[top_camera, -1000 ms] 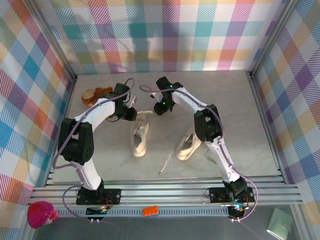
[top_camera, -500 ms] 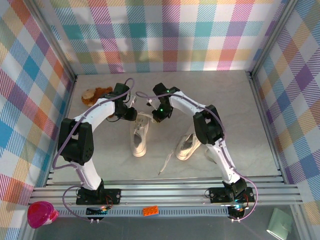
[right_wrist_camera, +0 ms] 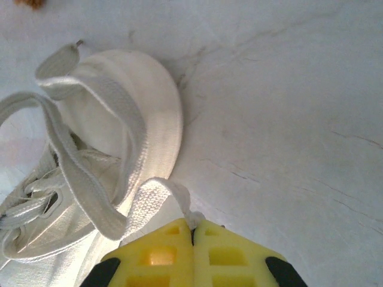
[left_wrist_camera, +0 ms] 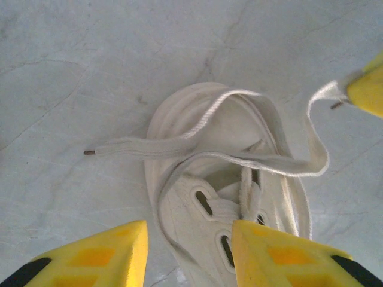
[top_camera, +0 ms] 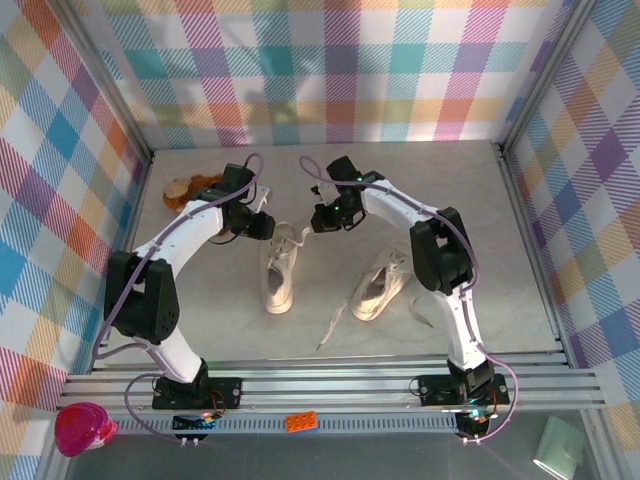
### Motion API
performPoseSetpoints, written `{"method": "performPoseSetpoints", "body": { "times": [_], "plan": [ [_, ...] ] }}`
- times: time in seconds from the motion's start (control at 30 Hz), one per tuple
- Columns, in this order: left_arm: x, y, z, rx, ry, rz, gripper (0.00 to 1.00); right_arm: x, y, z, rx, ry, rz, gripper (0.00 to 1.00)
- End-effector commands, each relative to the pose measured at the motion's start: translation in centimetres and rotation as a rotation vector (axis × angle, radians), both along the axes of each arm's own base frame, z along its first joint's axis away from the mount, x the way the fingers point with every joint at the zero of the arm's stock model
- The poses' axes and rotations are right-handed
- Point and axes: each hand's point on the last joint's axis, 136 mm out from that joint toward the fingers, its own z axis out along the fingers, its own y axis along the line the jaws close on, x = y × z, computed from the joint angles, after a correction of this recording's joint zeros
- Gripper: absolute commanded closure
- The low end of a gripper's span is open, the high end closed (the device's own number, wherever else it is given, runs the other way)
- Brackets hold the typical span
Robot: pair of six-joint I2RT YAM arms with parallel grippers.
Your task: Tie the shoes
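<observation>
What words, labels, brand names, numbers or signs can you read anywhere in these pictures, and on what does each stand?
No text can be read. The left-hand shoe and right-hand shoe show no brand or size mark; the orange block at the near edge is too small to tell.

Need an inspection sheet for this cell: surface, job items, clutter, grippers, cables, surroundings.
Surface: pale marbled tabletop, no spills seen.
Job's things: left shoe and right shoe, both untied, with loose laces. One lace of the left shoe is pulled out sideways.
Clutter: brown plush toy at the far left of the table. Pink object and orange brick lie in front of the arm bases.
Grippers: left gripper open, over the left shoe's eyelets. Right gripper shut on the lace.
Cables: purple cables run along both arms, clear of the laces.
Surroundings: plaid walls, aluminium rail at the near edge.
</observation>
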Motion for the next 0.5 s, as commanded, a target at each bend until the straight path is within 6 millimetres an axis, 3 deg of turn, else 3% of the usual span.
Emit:
{"method": "performPoseSetpoints", "body": {
  "times": [0.0,0.3,0.47],
  "plan": [
    [-1.6,-1.0,0.6,0.017,-0.001,-0.084,0.58,0.4,0.8,0.6,0.068,0.009,-0.031,1.00],
    [-4.2,-3.7,-0.4,0.129,0.016,-0.278,0.65,-1.0,-0.5,-1.8,-0.004,0.110,-0.032,1.00],
    [-4.4,-4.6,-1.1,0.205,0.006,-0.348,0.62,-0.7,-0.3,-1.4,0.075,0.167,-0.133,1.00]
  ]
}}
